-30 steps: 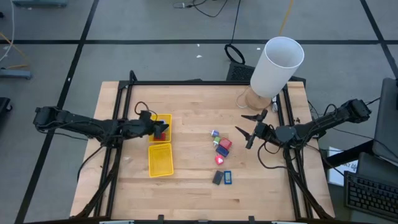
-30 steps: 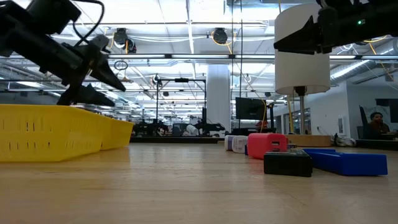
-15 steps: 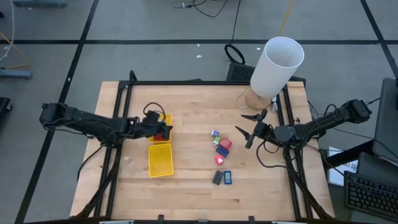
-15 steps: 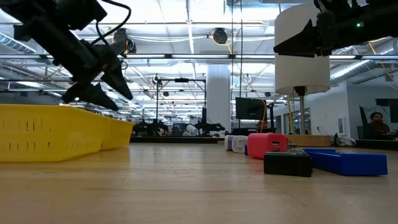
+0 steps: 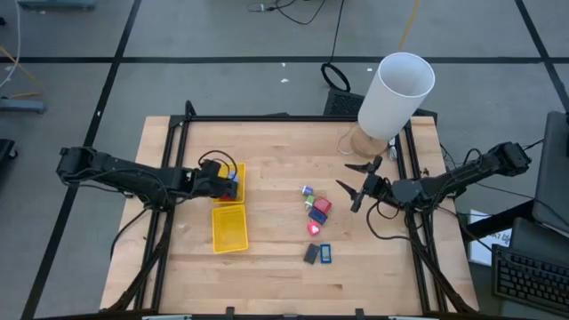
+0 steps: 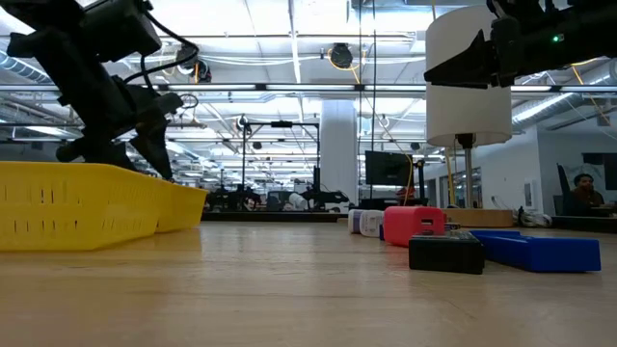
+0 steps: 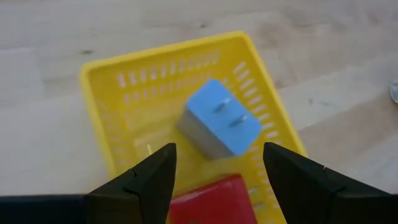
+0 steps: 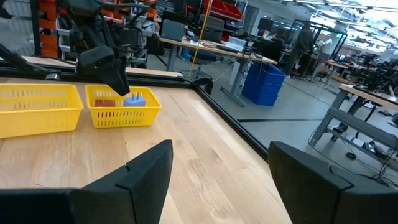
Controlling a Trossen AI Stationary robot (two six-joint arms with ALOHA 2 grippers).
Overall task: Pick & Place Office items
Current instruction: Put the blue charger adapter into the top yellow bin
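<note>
a: left gripper (image 7: 214, 180) status?
b: over the far compartment of the yellow tray (image 5: 228, 218), jaws spread wide, holding nothing. wrist view looks between its fingers (image 7: 146, 180) straight down into that compartment.
a: what's in there?
b: a light blue block (image 7: 221, 118) with two metal prongs on top, lying tilted on the tray floor, and a red block (image 7: 211, 202) just beside it, partly cut off between the fingers. both apart from the fingers. near compartment looks bare in the high view.
a: right gripper (image 5: 357, 185)?
b: on the right side of the table (image 5: 267, 258), near the base of the big white cylinder (image 5: 396, 95). jaws wide apart, nothing between them. it's beside the loose pile, not touching it.
a: loose pile?
b: middle of the table, well apart from the tray. a small pale lilac piece (image 5: 307, 190) farthest back, then a blue chunk (image 5: 316, 214) and a red chunk (image 5: 322, 205) touching, another red piece (image 5: 314, 228) nearer. at the front, a dark grey flat rectangle (image 5: 311, 254) and a blue flat rectangle (image 5: 325, 253) side by side.
a: low view agree?
b: yes. the dark grey one and the blue one sit flat on the wood in front, a red chunk behind them.
</note>
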